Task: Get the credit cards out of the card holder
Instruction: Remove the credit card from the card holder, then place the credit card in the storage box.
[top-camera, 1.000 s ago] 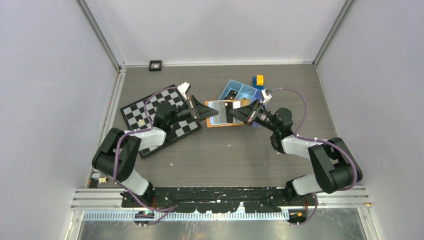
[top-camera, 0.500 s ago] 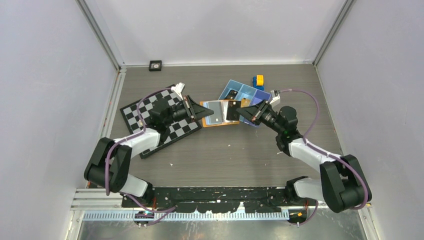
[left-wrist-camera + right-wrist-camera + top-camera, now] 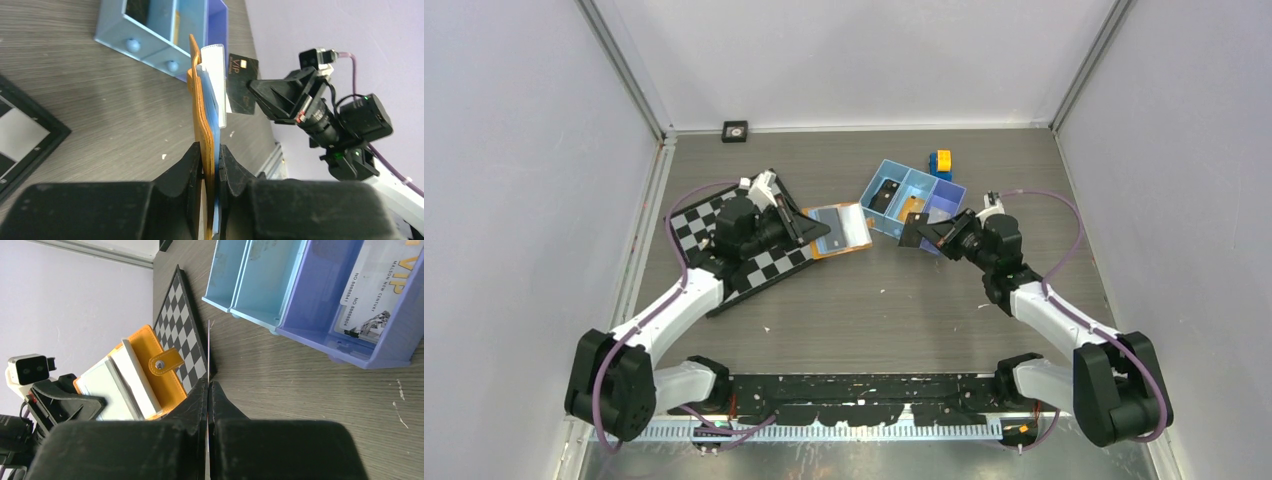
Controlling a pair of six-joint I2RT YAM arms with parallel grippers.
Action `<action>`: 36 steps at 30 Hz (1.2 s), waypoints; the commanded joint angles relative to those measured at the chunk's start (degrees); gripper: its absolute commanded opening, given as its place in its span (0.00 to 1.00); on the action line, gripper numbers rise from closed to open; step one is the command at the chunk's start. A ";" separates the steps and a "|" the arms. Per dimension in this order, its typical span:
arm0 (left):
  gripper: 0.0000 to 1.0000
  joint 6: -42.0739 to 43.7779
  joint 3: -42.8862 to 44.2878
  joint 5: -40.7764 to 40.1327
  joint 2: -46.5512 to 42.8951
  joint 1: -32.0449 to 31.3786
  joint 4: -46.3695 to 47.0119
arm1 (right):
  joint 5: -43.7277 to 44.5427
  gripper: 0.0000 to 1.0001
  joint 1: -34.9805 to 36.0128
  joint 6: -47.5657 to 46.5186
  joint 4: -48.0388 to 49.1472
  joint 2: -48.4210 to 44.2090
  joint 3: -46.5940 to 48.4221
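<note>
My left gripper (image 3: 812,228) is shut on one edge of the open orange card holder (image 3: 840,230) and holds it up over the table; grey clear sleeves show inside. In the left wrist view the holder (image 3: 199,100) stands edge-on between my fingers (image 3: 190,160). My right gripper (image 3: 924,232) is shut on a black credit card (image 3: 910,233), clear of the holder and to its right. The card reads "VIP" in the left wrist view (image 3: 241,85). In the right wrist view it is a thin edge (image 3: 208,350), with the holder (image 3: 145,372) and its tab (image 3: 165,362) beyond.
A blue three-compartment tray (image 3: 876,180) stands behind the right gripper, with cards in its compartments; one pale card (image 3: 380,290) lies in the purple one. A yellow-and-blue block (image 3: 941,162) sits behind it. A chessboard (image 3: 724,250) lies under the left arm. A small black object (image 3: 735,130) sits by the back wall.
The black card has come out of the holder in my right gripper, which drew back to the right. My left gripper moved the holder left, so the two are now apart.
</note>
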 commanded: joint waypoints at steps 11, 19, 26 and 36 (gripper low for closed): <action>0.00 4.26 -1.77 -17.25 -11.57 0.40 -7.37 | 8.54 0.01 -0.10 -0.40 -4.42 6.30 8.70; 0.00 4.60 -7.14 -24.90 -21.42 0.40 -6.28 | 6.56 0.00 0.31 2.88 -2.43 17.71 16.32; 0.00 4.61 -7.33 -26.23 -22.76 0.38 -7.06 | 7.21 0.01 0.93 3.53 0.16 26.03 22.93; 0.00 4.91 -7.17 -26.74 -23.27 0.40 -7.84 | 6.91 0.00 1.79 8.06 5.97 38.91 30.51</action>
